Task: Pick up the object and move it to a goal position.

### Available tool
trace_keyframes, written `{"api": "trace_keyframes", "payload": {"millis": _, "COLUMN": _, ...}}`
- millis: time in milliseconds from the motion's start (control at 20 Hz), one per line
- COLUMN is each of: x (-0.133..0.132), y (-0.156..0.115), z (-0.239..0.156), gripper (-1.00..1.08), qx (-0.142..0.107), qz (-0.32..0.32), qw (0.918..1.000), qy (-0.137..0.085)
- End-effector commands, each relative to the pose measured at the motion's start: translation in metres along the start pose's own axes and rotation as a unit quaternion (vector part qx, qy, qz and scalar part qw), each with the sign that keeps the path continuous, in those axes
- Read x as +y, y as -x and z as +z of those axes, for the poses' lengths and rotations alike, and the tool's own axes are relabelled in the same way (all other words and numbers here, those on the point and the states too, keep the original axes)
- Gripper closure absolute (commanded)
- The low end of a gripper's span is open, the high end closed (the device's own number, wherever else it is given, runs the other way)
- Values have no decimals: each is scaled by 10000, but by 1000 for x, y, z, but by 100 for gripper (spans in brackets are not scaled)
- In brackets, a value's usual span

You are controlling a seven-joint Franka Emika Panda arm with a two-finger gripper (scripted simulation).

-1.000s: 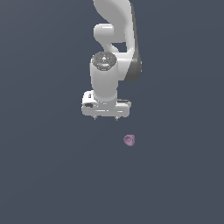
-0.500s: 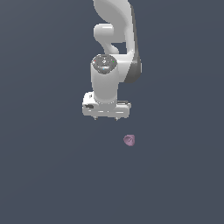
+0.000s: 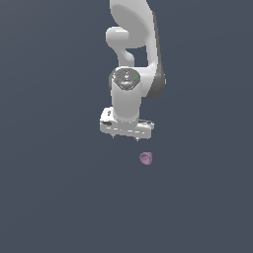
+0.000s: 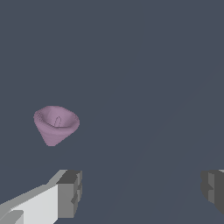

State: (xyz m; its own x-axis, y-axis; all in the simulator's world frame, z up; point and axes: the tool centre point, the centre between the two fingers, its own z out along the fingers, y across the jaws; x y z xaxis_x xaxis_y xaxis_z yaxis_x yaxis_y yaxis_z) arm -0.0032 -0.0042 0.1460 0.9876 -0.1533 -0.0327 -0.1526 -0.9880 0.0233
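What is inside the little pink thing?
The pink object is open like a tiny cup, shown by the wrist view. Inside sits a small ridge and nothing else. Its underside is hidden. The open gripper is not touching it.

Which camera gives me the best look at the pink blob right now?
The wrist view: the pink blob is large there, showing a cone-like shape with a hollowed top. In the exterior view it is only a tiny speck below the gripper.

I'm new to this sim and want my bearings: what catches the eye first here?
The white arm fills the upper middle of the exterior view, its gripper pointing down with jaws apart. A small pinkish-purple object lies alone on the plain dark ground, just below the gripper and toward the exterior view's right, untouched and outside the fingers.
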Motion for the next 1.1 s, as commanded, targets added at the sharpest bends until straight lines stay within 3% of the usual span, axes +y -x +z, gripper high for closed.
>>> {"api": "trace_keyframes", "payload": {"millis": 0, "x": -10, "y": -2, "z": 5, "gripper": -92, "qx": 14, "qz": 207, "qw": 9998, "qy": -10}}
{"api": "trace_keyframes", "payload": {"millis": 450, "x": -52, "y": -9, "z": 28, "gripper": -92, "qx": 69, "qz": 1109, "qw": 9938, "qy": -61}}
{"api": "trace_keyframes", "payload": {"millis": 1050, "x": -100, "y": -12, "z": 55, "gripper": -92, "qx": 118, "qz": 2129, "qw": 9769, "qy": -130}}
